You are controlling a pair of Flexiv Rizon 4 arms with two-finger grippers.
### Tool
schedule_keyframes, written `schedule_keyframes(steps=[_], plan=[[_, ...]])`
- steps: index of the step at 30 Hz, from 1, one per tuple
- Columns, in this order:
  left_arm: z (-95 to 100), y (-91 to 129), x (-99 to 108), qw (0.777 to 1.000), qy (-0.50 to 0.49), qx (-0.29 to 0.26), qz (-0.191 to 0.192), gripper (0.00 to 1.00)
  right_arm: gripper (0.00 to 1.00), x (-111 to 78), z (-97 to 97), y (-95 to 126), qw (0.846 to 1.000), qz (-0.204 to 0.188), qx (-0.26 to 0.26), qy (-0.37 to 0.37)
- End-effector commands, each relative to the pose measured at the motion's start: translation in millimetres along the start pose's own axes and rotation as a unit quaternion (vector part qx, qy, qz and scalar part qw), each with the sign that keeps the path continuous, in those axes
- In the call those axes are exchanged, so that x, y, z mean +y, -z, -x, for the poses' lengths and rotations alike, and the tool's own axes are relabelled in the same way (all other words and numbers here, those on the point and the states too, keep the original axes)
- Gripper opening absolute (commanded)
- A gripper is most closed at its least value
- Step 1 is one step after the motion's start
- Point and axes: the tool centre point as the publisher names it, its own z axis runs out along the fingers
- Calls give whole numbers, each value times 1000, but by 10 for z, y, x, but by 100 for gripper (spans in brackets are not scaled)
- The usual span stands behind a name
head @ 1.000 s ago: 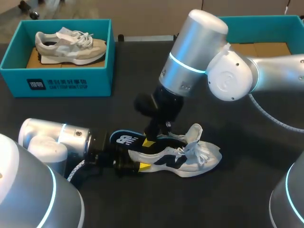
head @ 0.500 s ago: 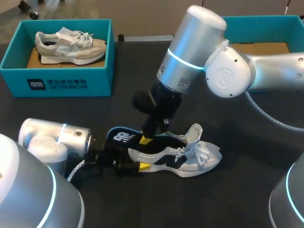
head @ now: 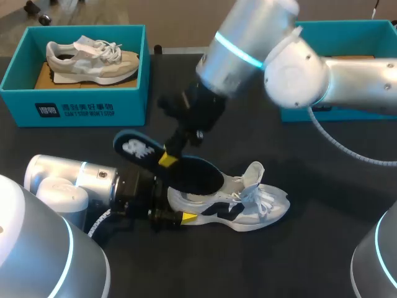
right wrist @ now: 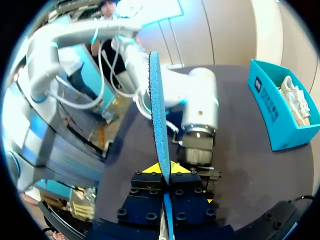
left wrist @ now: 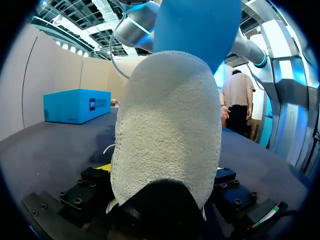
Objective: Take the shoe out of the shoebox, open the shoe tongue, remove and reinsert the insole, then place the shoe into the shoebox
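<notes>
Now insole point(head: 139, 149) lifted higher, pinched in right hand point(head: 166, 160), left hand point(head: 182, 216) clamping shoe point(head: 248, 208)

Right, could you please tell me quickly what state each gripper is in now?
Left gripper: shut on the heel of the white-and-navy mesh sneaker.
Right gripper: shut on the dark foam insole with a blue underside.

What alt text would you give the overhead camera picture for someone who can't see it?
The right gripper holds a dark insole tilted above the opening of a white sneaker on the black table. The left gripper clamps the sneaker's heel; a teal shoebox at the far left holds another sneaker.
</notes>
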Motion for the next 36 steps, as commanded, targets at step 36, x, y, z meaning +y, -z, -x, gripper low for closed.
schedule_keyframes(steps=[36], plan=[[12,-17,12,1000,0,0,0,0,0,-2,-561,1484,994,109,-24,16]])
